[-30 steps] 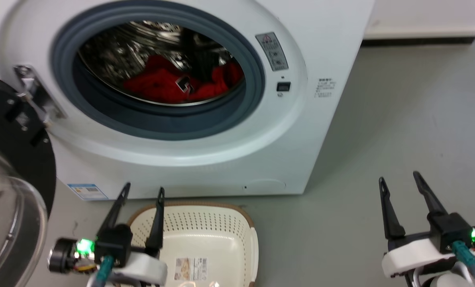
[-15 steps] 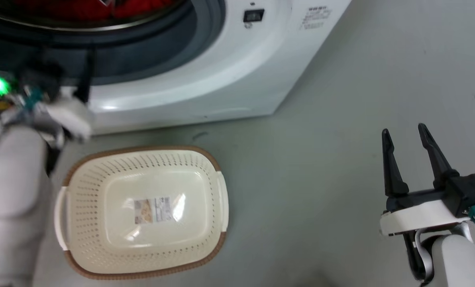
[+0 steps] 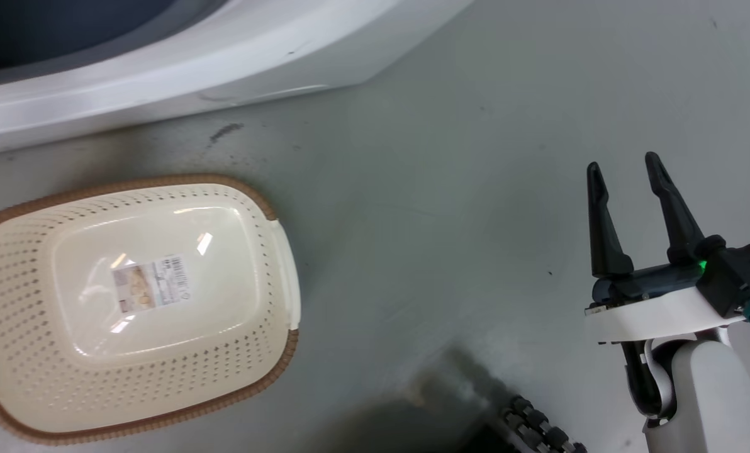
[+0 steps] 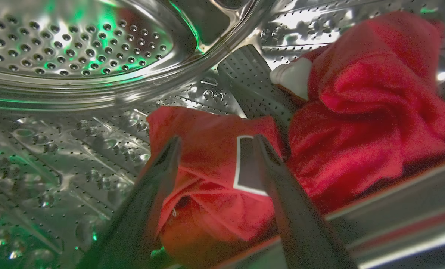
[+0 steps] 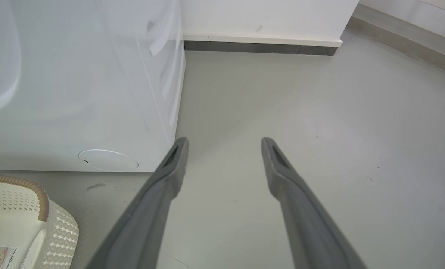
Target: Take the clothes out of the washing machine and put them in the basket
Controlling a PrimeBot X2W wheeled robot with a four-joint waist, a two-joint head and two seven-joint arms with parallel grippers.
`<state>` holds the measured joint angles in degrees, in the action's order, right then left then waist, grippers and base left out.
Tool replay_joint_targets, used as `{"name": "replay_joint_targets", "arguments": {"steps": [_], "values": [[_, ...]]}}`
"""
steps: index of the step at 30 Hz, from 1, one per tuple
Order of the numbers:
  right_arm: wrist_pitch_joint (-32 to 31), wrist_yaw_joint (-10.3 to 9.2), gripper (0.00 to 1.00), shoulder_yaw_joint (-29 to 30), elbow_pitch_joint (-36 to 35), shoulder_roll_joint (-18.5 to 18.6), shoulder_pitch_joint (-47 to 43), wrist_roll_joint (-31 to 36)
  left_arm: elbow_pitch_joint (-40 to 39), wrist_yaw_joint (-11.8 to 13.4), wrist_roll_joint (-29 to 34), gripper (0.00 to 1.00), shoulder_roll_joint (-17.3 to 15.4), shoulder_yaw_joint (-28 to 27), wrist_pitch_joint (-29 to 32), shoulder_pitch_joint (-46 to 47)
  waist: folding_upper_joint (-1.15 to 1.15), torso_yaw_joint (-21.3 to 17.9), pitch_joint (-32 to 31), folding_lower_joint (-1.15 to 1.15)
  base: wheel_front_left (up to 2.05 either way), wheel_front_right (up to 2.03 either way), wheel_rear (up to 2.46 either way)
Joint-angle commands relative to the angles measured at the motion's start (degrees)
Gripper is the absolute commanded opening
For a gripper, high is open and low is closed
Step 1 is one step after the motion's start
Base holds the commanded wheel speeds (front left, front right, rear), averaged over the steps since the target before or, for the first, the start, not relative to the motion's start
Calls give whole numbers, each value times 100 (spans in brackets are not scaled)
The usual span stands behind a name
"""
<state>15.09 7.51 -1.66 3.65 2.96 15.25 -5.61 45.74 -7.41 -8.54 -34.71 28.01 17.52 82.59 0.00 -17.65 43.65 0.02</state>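
Clothes (image 4: 342, 123) not taken from washing machine (image 4: 77, 45); basket (image 3: 258, 296) not filled. Left gripper (image 4: 218, 140), right gripper (image 3: 623, 162) spread apart, nothing gripped.

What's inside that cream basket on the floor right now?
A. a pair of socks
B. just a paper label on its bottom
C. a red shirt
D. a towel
B: the basket has just the label on its bottom, while the red clothes lie in the steel drum, in front of the open left gripper.
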Motion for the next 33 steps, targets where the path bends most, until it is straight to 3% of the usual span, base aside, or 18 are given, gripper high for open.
{"name": "replay_joint_targets", "arguments": {"steps": [1,2,3,6,12,17,18,19,28,32,33], "values": [[12,-4,100,-76,-49,-15,90,-76,125,-3,-178,100,-154,183,370,369,0,-293,316,-2,0,0,0],[12,-4,100,-110,-61,-14,89,-101,189,-4,-279,100,-217,271,593,560,0,-338,369,-2,0,0,0],[12,-4,100,-200,-102,-15,68,-178,333,-4,-474,100,-410,541,1223,1033,0,-453,524,-2,0,0,0],[12,-4,100,-263,-142,-14,27,-270,405,-4,-683,100,-575,747,1783,1332,0,-548,645,-2,0,0,0],[12,-4,100,-353,-186,-14,-26,-422,436,-4,-1075,100,-855,1024,2479,1501,0,-637,808,-2,0,0,0],[12,-4,100,-390,-208,-13,28,-451,455,-5,-1329,100,-1007,1116,2648,1461,0,-663,887,-2,0,0,0],[12,-4,100,-387,-211,-13,44,-457,476,-5,-1374,24,-1019,1120,2664,1450,0,-664,894,-2,0,0,0],[12,-4,100,-382,-213,-13,58,-464,483,-5,-1432,0,-1004,1146,2679,1425,0,-663,897,-2,0,0,0],[12,-4,100,-316,-183,-13,150,-384,494,39,-1460,0,-920,1116,1807,1547,0,-573,750,-2,0,0,0],[12,-4,100,-155,-148,-12,176,-257,726,96,-1486,0,-702,1076,720,1389,0,-403,432,-2,0,0,0],[12,-4,100,-155,-148,-12,176,-257,726,96,-1486,0,-702,1076,720,1389,0,-403,432,-2,0,0,0]]}}
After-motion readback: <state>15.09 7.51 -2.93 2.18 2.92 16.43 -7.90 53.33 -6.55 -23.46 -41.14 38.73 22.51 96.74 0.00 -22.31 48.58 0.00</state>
